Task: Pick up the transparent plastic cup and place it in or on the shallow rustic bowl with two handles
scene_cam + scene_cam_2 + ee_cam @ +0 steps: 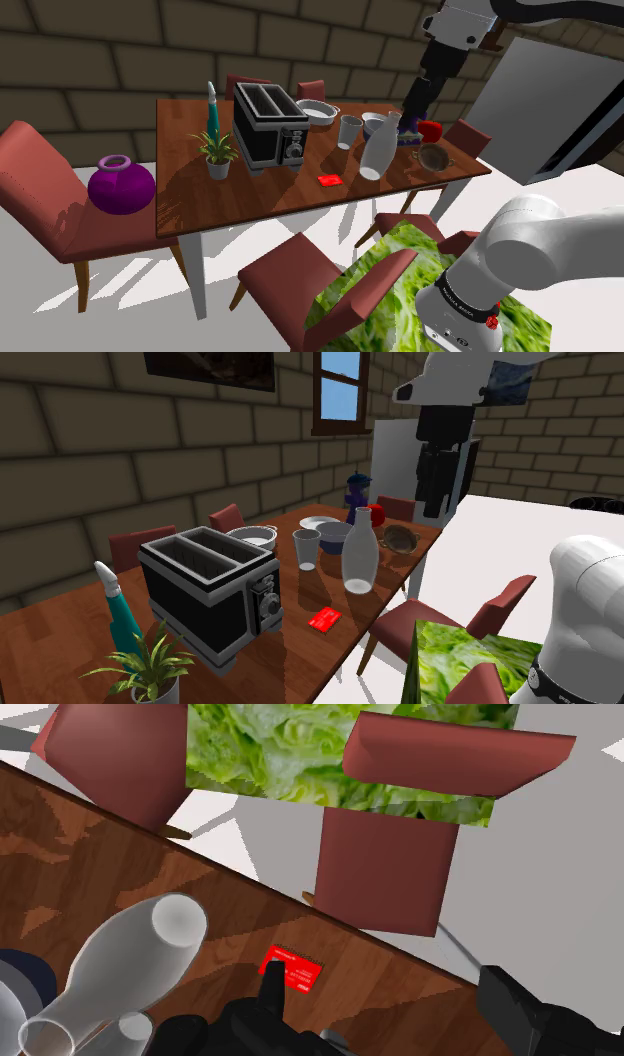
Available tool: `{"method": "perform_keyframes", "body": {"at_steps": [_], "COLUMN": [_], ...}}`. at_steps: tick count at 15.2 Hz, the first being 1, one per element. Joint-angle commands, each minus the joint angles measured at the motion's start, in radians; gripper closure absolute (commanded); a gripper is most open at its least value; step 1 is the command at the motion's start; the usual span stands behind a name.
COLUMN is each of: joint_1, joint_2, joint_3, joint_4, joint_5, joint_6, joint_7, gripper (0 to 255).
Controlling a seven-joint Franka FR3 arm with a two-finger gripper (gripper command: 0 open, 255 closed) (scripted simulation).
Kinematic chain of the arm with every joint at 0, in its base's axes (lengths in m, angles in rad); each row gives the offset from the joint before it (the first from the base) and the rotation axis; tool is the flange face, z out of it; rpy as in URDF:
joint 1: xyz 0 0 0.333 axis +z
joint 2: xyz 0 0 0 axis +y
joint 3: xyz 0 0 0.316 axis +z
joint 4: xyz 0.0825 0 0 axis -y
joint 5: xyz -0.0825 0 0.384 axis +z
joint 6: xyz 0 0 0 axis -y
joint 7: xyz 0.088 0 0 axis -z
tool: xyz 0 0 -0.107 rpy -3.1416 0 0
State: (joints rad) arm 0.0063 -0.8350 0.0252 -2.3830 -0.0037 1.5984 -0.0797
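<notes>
Gripper (pixel 435 504) hangs w/ fingers spread, empty (high over the table (pixel 300 652), nr its front edge); clear cup (pixel 306 548) stands upright just left of tall bottle (pixel 359 552) in the shoulder view.

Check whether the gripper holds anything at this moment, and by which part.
Nothing is held: the gripper hangs open above the table, and the cup stands on it untouched.
</notes>
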Motion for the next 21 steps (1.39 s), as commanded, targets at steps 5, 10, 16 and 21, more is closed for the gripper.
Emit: {"method": "perform_keyframes", "body": {"at_steps": [5,10,16,21], "joint_1": [-0.021,-0.046,-0.071,-0.090], "joint_2": [0.119,0.284,0.496,0.679], "joint_3": [-0.032,-0.070,-0.112,-0.143], "joint_4": [0.009,0.050,0.140,0.249], "joint_5": [-0.039,-0.081,-0.117,-0.134], "joint_6": [0.102,0.218,0.333,0.403], "joint_7": [-0.035,-0.073,-0.113,-0.146], "gripper": [0,0,0,0]}}
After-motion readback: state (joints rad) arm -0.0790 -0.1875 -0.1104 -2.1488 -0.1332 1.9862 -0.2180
